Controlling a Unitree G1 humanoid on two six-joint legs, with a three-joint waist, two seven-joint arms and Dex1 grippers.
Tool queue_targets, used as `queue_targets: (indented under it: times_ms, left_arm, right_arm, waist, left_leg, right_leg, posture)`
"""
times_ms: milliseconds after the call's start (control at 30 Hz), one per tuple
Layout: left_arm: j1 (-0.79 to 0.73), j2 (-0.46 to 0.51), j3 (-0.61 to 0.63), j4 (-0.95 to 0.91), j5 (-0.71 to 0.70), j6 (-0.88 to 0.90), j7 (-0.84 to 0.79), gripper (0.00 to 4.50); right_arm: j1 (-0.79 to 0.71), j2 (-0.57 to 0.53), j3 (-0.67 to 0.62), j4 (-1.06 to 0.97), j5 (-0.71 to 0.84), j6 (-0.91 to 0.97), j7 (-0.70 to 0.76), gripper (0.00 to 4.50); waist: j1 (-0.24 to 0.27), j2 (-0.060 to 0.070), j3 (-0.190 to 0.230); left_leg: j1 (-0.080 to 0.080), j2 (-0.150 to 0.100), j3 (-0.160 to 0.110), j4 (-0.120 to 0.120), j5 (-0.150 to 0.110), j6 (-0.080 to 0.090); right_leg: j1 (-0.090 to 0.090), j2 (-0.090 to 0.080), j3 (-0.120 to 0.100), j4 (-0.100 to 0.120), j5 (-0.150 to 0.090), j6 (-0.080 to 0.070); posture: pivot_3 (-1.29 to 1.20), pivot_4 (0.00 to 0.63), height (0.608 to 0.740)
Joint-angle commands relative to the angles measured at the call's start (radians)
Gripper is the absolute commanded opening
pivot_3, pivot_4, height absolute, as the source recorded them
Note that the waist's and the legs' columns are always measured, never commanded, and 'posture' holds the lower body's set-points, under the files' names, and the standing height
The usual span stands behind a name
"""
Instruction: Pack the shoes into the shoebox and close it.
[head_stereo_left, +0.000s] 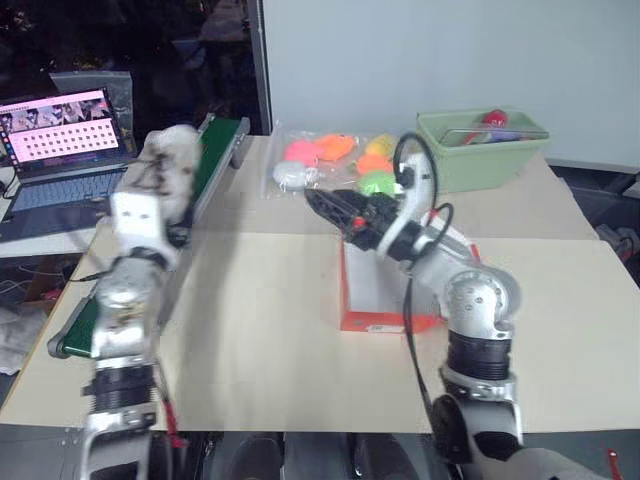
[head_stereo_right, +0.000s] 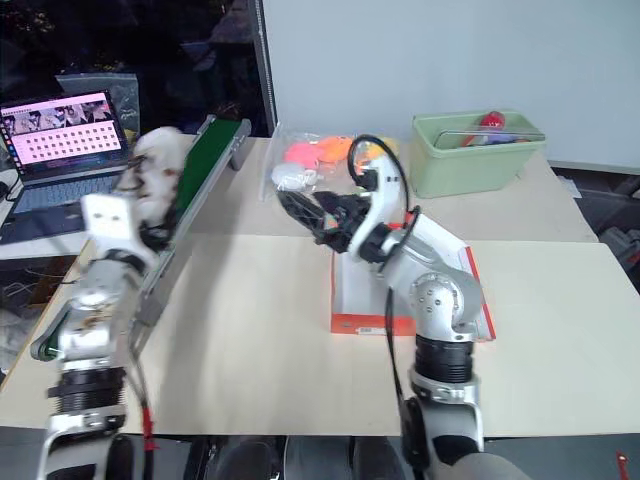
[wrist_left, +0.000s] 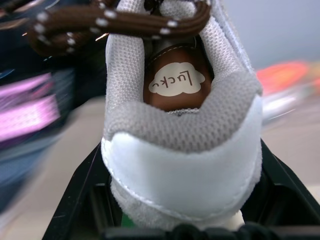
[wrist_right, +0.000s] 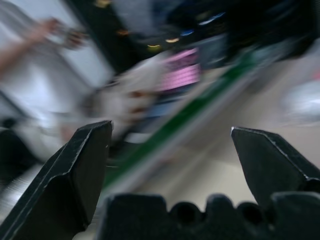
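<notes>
A small white sneaker with a grey collar and dark laces sits heel-first between the black fingers of my left gripper, which is shut on it. The arm holds the shoe up over the green belt at the table's left. The red-orange shoebox lies open at the table's middle, its white inside partly hidden by my right arm. My right gripper hangs above the box's far end, pointing left. Its fingers are spread wide with nothing between them.
A green conveyor belt runs along the table's left edge, with a laptop beyond it. A clear bag of colourful plush toys and a pale green bin stand at the back. Bare tan table lies between my arms.
</notes>
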Motion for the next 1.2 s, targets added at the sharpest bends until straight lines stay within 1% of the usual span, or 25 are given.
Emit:
queue_targets:
  times_ms: [33,233,400,500,667,833,1033,1200]
  left_arm:
    - [0.005,-0.035,-0.094,-0.132,-0.054,0.070,-0.074,2.55]
    - [0.052,-0.080,-0.183,-0.240,-0.099,0.146,-0.130,2.55]
    - [0.084,-0.090,-0.219,-0.300,-0.120,0.190,-0.153,2.55]
    - [0.082,-0.089,-0.210,-0.306,-0.126,0.200,-0.158,2.55]
    - [0.057,-0.054,-0.156,-0.263,-0.123,0.190,-0.168,2.55]
    - [0.047,-0.032,-0.133,-0.244,-0.123,0.181,-0.184,2.55]
    - [0.039,-0.017,-0.114,-0.245,-0.123,0.182,-0.189,2.55]
    - [0.048,-0.010,-0.105,-0.288,-0.139,0.205,-0.188,2.55]
  right_arm:
    - [-0.044,0.046,-0.097,0.062,0.159,0.069,-0.082,4.50]
    - [-0.078,0.041,-0.109,0.124,0.213,0.068,-0.124,4.50]
    - [-0.085,0.030,-0.112,0.141,0.216,0.041,-0.143,4.50]
    - [-0.078,0.020,-0.109,0.141,0.214,0.034,-0.146,4.50]
    - [-0.057,-0.023,-0.117,0.142,0.214,0.031,-0.141,4.50]
    - [-0.056,-0.043,-0.112,0.153,0.206,0.021,-0.136,4.50]
    - [-0.055,-0.051,-0.099,0.175,0.197,0.002,-0.129,4.50]
    - [-0.048,-0.057,-0.089,0.183,0.198,-0.002,-0.121,4.50]
  waist:
    - [-0.004,0.000,0.000]
    - [-0.027,0.000,0.000]
    - [-0.032,0.000,0.000]
    - [-0.026,0.000,0.000]
    - [-0.025,0.000,0.000]
    - [-0.027,0.001,0.000]
    - [-0.026,0.001,0.000]
    - [-0.025,0.001,0.000]
  left_leg:
    - [0.000,0.000,0.000,0.000,0.000,0.000]
    - [0.000,0.000,0.000,0.000,0.000,0.000]
    - [0.001,0.001,0.000,0.000,0.000,0.000]
    - [0.001,0.000,0.000,0.000,0.000,0.000]
    - [0.001,0.000,0.000,0.000,0.000,0.000]
    - [0.001,0.000,0.000,0.000,0.000,0.000]
    - [0.001,0.000,0.000,0.000,0.000,0.000]
    - [0.001,0.000,0.000,0.000,0.000,0.000]
  right_leg:
    - [0.000,0.000,0.000,0.000,0.000,0.000]
    - [0.000,0.002,0.000,-0.001,0.000,0.000]
    - [0.000,0.004,0.000,-0.002,0.000,0.000]
    - [0.000,0.003,0.000,-0.002,0.000,0.000]
    - [0.000,0.003,0.000,-0.004,-0.001,0.000]
    - [0.000,0.003,0.000,-0.004,-0.001,0.000]
    - [0.000,0.003,0.000,-0.005,-0.001,0.000]
    - [0.000,0.003,0.000,-0.005,-0.001,0.000]
  posture:
    - [0.00,0.150,0.729]
    - [0.00,0.150,0.729]
    - [0.00,0.150,0.729]
    - [0.00,0.150,0.729]
    - [0.00,0.150,0.729]
    - [0.00,0.150,0.729]
    - [0.00,0.150,0.729]
    - [0.00,0.150,0.729]
